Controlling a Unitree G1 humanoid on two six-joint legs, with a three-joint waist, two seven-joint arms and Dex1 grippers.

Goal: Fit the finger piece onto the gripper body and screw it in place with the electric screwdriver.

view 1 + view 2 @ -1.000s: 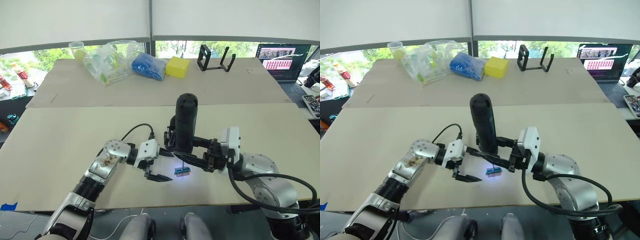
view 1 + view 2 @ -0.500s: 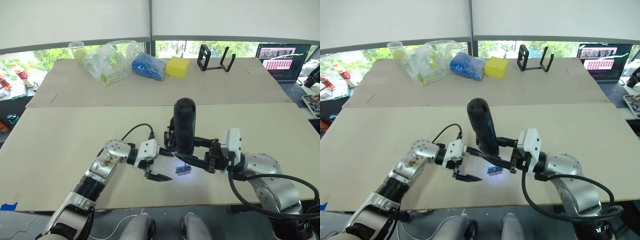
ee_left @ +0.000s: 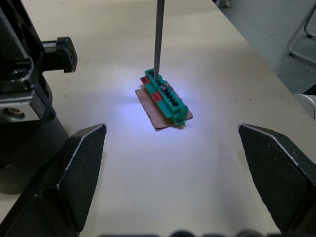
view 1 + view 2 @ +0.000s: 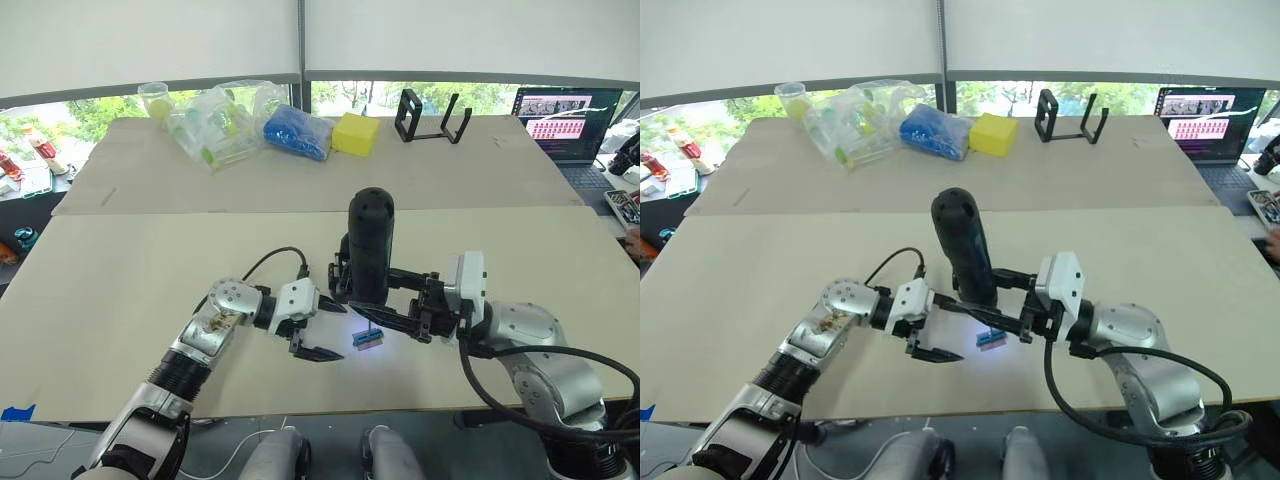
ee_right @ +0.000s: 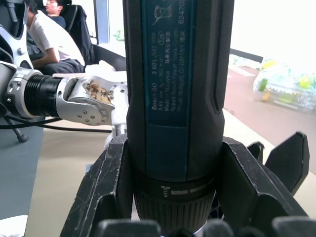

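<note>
Now right tool clamps electric screwdriver, bit on green block; left tool spread wide.

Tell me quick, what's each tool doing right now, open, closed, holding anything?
Left tool: open, holding nothing, beside the green terminal block.
Right tool: closed on the electric screwdriver, held upright, bit on the block.

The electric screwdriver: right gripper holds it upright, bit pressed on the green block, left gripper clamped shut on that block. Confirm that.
One thing is wrong: the left gripper is open, its fingers spread either side of the green block without touching it, as the left wrist view shows. The right gripper does hold the electric screwdriver upright, bit on the block.
</note>
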